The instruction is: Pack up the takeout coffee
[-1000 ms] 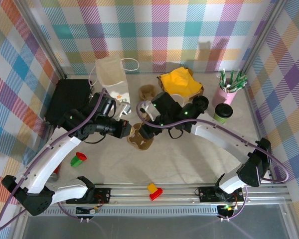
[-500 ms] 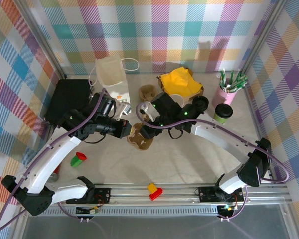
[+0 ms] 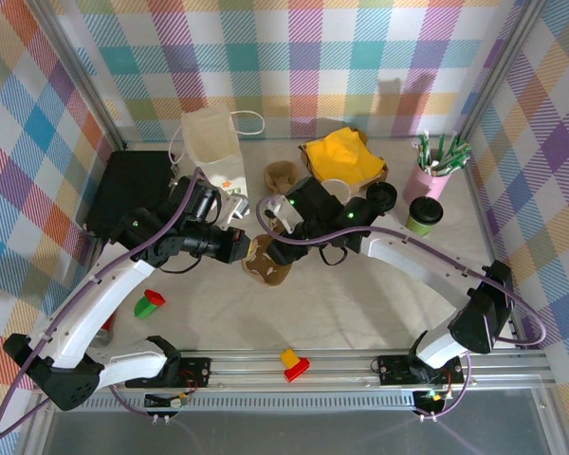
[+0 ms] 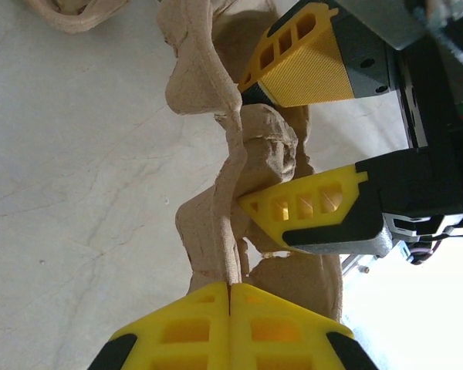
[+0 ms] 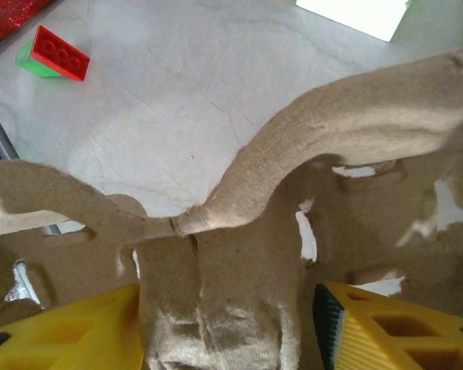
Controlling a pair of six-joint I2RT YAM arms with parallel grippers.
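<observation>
Coffee cup (image 3: 424, 214), green with a black lid, stands upright at the right rear of the table (image 3: 360, 303), just beside the pink straw cup (image 3: 434, 171) and well apart from both my grippers. My left gripper (image 4: 230, 297) is pinched tight on the thin rim of the cardboard cup tray (image 4: 208, 223). My right gripper (image 5: 224, 324) straddles a ridge of the same tray, and I cannot tell whether it truly clamps. With two holds on soft pulp, pulling in opposite directions could tear the rim. A loose right hold could let the tray twist and drop.
</observation>
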